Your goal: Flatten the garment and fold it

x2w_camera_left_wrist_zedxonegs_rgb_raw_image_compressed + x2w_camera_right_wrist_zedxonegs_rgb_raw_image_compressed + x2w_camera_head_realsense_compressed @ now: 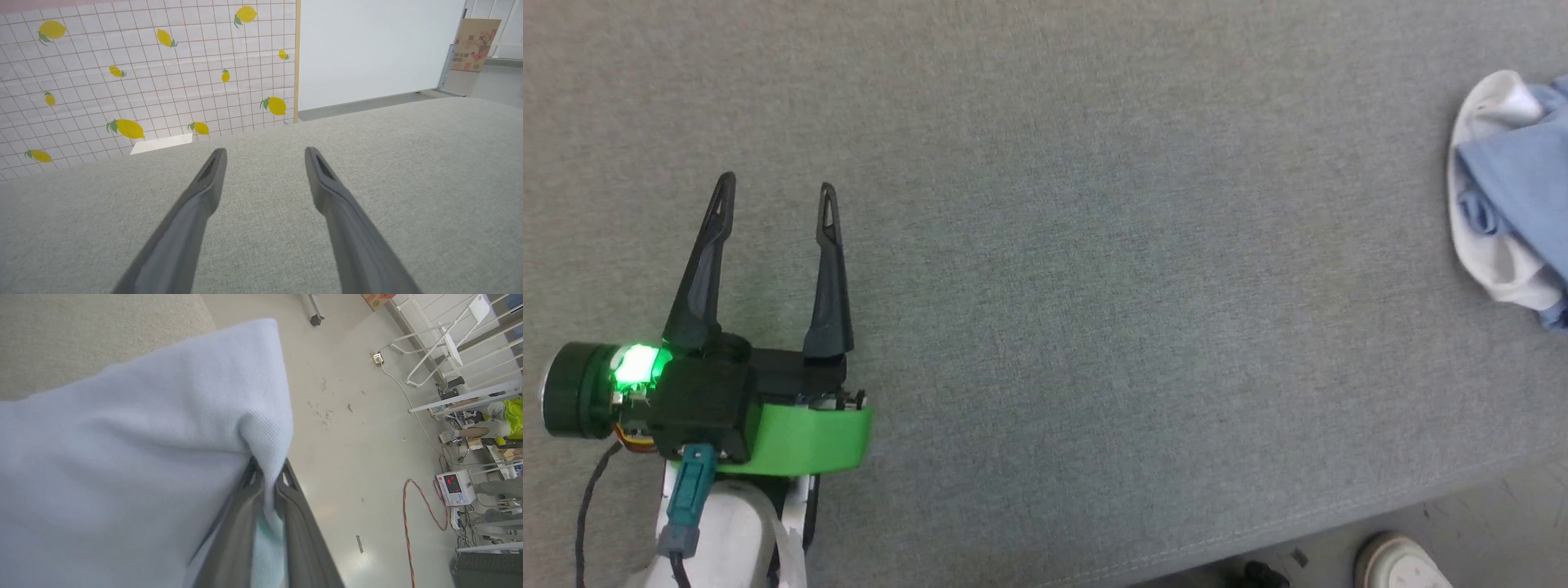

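garment (1515, 188): light blue T-shirt w/ white part, bunched at far right edge of head view, over the grey fabric surface (1094, 286); cut off by frame edge; resting or lifted, cannot tell.
garment, right wrist view (143, 437): pale blue knit spread across left half of view, one fold drawn to a peak.
right gripper (267, 471): fingers nearly together, pinching that fold of garment btwn them; cloth runs down btwn the fingers.
left gripper (776, 184): fingers spread wide, nothing btwn them; over bare grey surface, well apart from garment; green light (637, 363) lit on wrist.
left gripper, own view (265, 151): both fingers angled low over the fabric; clear above, not touching.
cardboard box (476, 45): printed, upright on floor far back right; contents not visible.
lemon-print wall (143, 81): white grid w/ yellow lemons, behind surface; plain white panel (367, 49) beside it.
shoe (1401, 563): pale toe on floor, just past surface's near edge.
floor (347, 416): pale, scuffed; orange cable (408, 514) looping near a white device w/ red display (455, 486).
white metal rack (441, 343): on floor, top right of right wrist view.
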